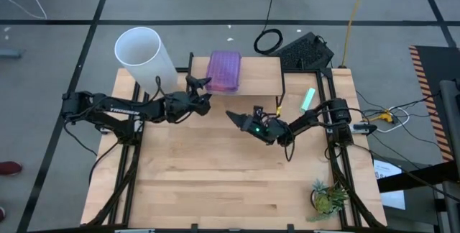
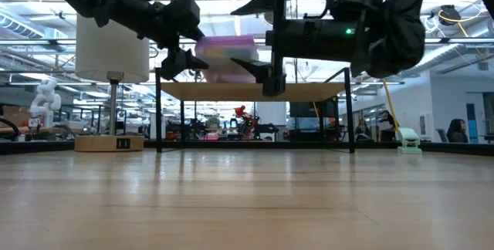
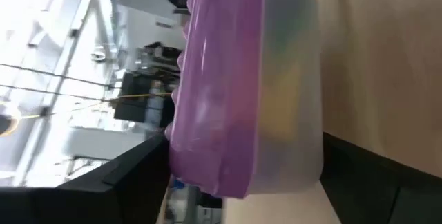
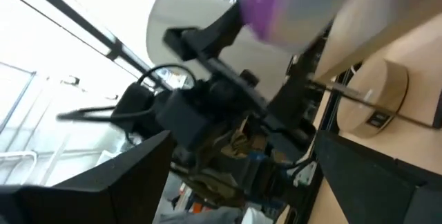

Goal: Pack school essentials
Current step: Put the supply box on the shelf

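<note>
A clear plastic case with a purple lid (image 1: 223,72) lies on the raised wooden shelf (image 1: 260,75) at the table's far side. Blurred yellow and green shapes show through its wall (image 3: 286,92); no loose school essentials are in view except a small green object right of the shelf. My left gripper (image 1: 199,92) is open at the case's near left end, raised to shelf height (image 2: 184,35). My right gripper (image 1: 239,116) hangs open above the table's middle, to the right of the left one, with nothing between its fingers (image 2: 266,40). My left gripper has the case's end between its open fingers, coming level from the table's left. One finger (image 3: 131,175) is beside the purple lid (image 3: 207,148), the other (image 3: 376,179) beside the clear base. I cannot tell whether either finger touches the case.
A white cylinder lamp (image 1: 144,52) on a wooden foot (image 2: 108,142) stands at the far left corner. A small green object (image 1: 307,99) lies at the right of the shelf. A potted plant (image 1: 328,197) sits at the near right corner. Bare tabletop (image 1: 215,183) fills the near half.
</note>
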Controlling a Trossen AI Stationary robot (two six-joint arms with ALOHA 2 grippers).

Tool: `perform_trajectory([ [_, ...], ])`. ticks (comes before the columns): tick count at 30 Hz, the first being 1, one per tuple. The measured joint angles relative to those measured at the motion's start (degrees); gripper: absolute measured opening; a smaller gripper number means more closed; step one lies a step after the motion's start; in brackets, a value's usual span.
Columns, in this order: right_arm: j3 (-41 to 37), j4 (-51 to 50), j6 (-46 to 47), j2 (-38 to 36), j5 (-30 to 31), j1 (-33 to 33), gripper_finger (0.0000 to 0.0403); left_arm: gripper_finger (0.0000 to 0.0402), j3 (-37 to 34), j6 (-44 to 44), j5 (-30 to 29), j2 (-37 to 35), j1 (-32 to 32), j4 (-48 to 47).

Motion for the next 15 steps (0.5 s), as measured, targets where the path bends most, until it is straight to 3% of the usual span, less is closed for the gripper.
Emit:
perform_trajectory([
  [9,-3.0,0.3,-0.9,0.0,0.1,2.8,0.0346,0.0375,-0.3,-6.5,1.0,0.2,-0.2,-4.6],
  [15,-3.7,0.3,-0.7,-0.1,1.8,3.1,0.0346,0.0391,-0.2,-9.2,1.0,0.2,-0.5,-2.3],
])
